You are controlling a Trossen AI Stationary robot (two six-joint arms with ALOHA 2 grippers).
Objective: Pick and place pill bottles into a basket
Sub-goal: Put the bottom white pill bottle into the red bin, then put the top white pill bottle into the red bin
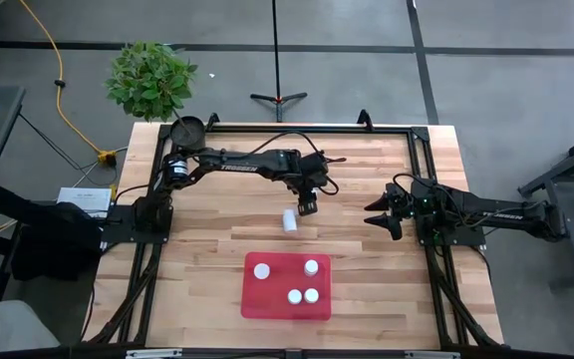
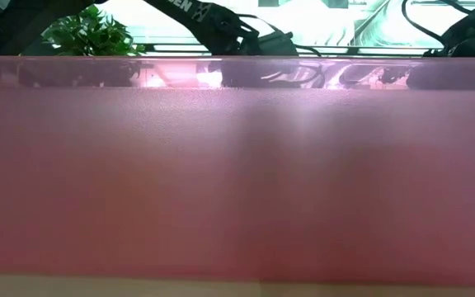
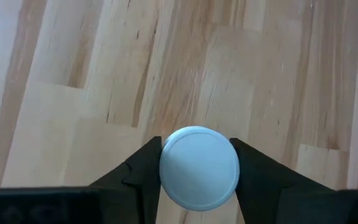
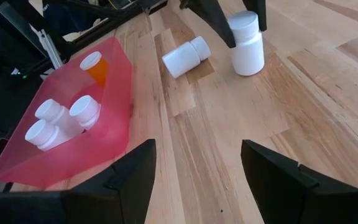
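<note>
High view: left gripper point(image 1: 308, 204) sits at frame centre, upper middle, over the surface point(image 1: 207, 249). A lying bottle point(image 1: 288, 220) is seen just below-left of it, long axis running up-down in frame. Basket point(image 1: 287, 309) is at lower centre, straight below the left gripper, with four bottles inside point(image 1: 261, 270). Right gripper point(image 1: 383, 216) is parked at mid-right, about half open, empty.

Low view: frame is filled by the basket wall point(image 2: 237, 181); arm links, a plant and the bright background are seen along the top. Nothing useful on the grip.

Left wrist view: an upright bottle's white cap point(image 3: 199, 168) is seen from above, at bottom centre, pinched between the two fingers point(image 3: 138, 177). Left gripper is narrow, clamped on that bottle.

Right wrist view: upright bottle point(image 4: 247, 43) stands on the surface at upper right, flanked by the left arm's fingers; whether it has been lifted cannot be told. Lying bottle point(image 4: 186, 56) is just beside it, upper centre. Basket point(image 4: 114, 124) is at left.

Judgement: the next move is expected to be lift, then carry toward the basket. Left arm is nearer both loose bottles.
</note>
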